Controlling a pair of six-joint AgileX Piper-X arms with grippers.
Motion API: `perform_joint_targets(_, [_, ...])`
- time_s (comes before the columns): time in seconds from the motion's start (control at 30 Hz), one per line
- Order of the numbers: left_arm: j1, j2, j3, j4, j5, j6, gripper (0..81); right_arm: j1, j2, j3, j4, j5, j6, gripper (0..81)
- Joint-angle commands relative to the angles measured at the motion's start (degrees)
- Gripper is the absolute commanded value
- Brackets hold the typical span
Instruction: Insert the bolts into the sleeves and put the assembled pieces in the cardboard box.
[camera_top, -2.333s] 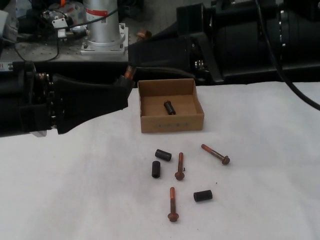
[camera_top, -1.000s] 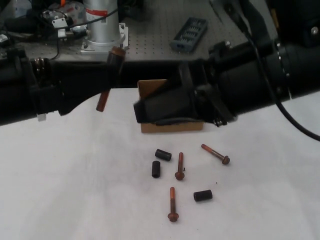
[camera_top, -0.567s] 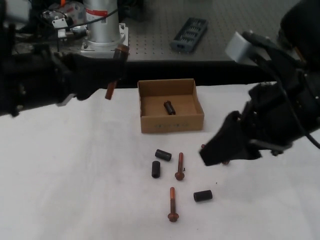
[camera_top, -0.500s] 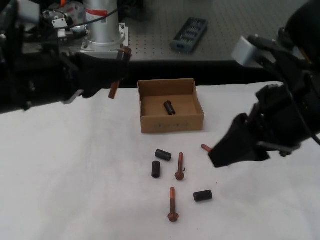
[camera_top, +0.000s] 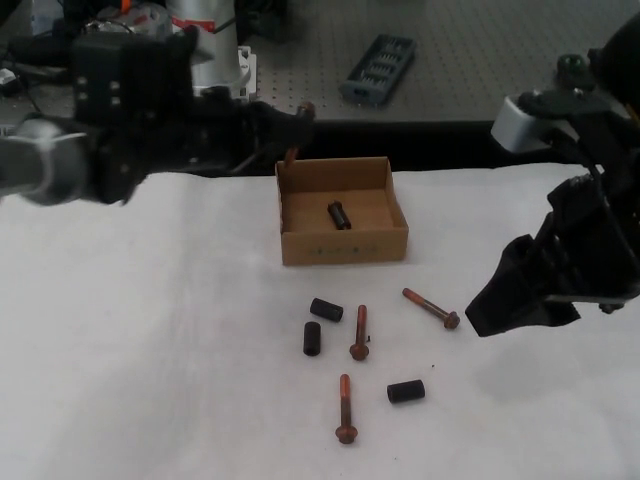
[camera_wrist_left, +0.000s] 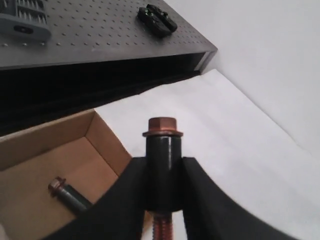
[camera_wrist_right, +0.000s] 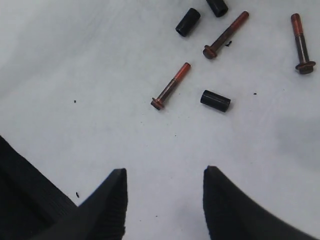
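Observation:
My left gripper (camera_wrist_left: 162, 200) is shut on an assembled piece, a black sleeve (camera_wrist_left: 162, 167) with a copper bolt (camera_wrist_left: 162, 126) through it. In the high view this piece (camera_top: 296, 125) hangs over the back left corner of the cardboard box (camera_top: 345, 247). One assembled piece (camera_top: 339, 214) lies inside the box (camera_wrist_left: 30, 145). In front of the box lie three loose bolts (camera_top: 431, 308) (camera_top: 359, 332) (camera_top: 345, 408) and three black sleeves (camera_top: 326, 309) (camera_top: 312, 338) (camera_top: 406, 391). My right gripper (camera_wrist_right: 165, 200) is open above the white cloth; the nearest bolt (camera_wrist_right: 170, 86) and sleeve (camera_wrist_right: 215, 100) lie ahead of it.
A black perforated bench (camera_top: 420, 70) rises behind the cloth, with a metal post (camera_top: 205, 50) and a grey bit case (camera_top: 377, 66) on it. The right arm (camera_top: 560, 270) stands over the right side of the cloth.
The left arm has carried the sleeved bolt to the right, up to the box's back corner. The right arm has swung from over the box to the right side of the cloth.

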Motion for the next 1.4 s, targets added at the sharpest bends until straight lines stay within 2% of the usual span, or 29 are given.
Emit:
perform_joint_targets(0.0, [-0.74,8.5,-11.02,2.15,0.98,0.6,0.6,-0.57,-0.02,-0.2,0.26,-0.05,-0.89,35.8])
perform_joint_targets(0.17, [-0.79,16.67,-20.45,6.18,0.56,0.6,0.6,-1.65,-0.02,-0.2,0.12,-0.05,-0.89,35.8])
perform_joint_targets(0.27, [-0.79,19.72,-23.7,8.61,-2.42,0.6,0.6,-2.51,-0.02,-0.2,-0.02,-0.05,-0.89,35.8])
perform_joint_targets(0.4, [-0.79,21.93,-24.46,10.32,-7.47,0.6,0.6,-3.2,-0.02,-0.2,-0.17,-0.05,-0.89,35.8])
perform_joint_targets(0.53, [-0.79,22.75,-24.46,12.33,-7.24,0.6,0.0,-3.37,-0.02,-0.2,-0.17,-0.05,-0.89,35.8])
perform_joint_targets(0.6, [-0.93,22.76,-24.46,12.47,-6.56,0.6,5.0,-3.37,-0.02,-0.2,-0.17,-0.05,-0.89,35.8])
perform_joint_targets(0.67, [-0.97,22.76,-24.46,12.46,-6.57,0.6,14.1,-3.37,-0.02,-0.2,-0.17,-0.05,-0.89,35.8])
perform_joint_targets(0.73, [-1.3,22.76,-24.46,12.46,-6.57,0.6,28.3,-3.34,-0.02,-0.2,-0.48,-0.05,-0.89,35.8])
perform_joint_targets(0.8, [-1.5,22.76,-24.46,13.23,-6.57,0.6,38.1,-3.34,-0.02,-0.2,-1.02,-0.05,-0.89,35.8])
perform_joint_targets(0.87, [-1.68,22.76,-24.46,14.12,-6.57,0.6,41.3,-3.34,-0.02,-0.2,-1.41,-0.05,-0.89,35.8])
perform_joint_targets(1.0, [-1.97,22.36,-24.46,14.9,-6.33,0.47,37.9,-3.34,-0.02,-0.2,-1.46,-0.05,-0.89,35.8])
perform_joint_targets(1.2, [-1.95,20.47,-24.46,15.34,-5.98,0.03,25.3,-3.34,-0.02,-0.2,-1.46,-0.05,-0.89,35.8])
perform_joint_targets(1.37, [-1.77,17.82,-24.46,18.78,-0.47,0.03,14.2,-3.34,-0.02,-0.2,-1.22,-0.05,-0.89,35.8])
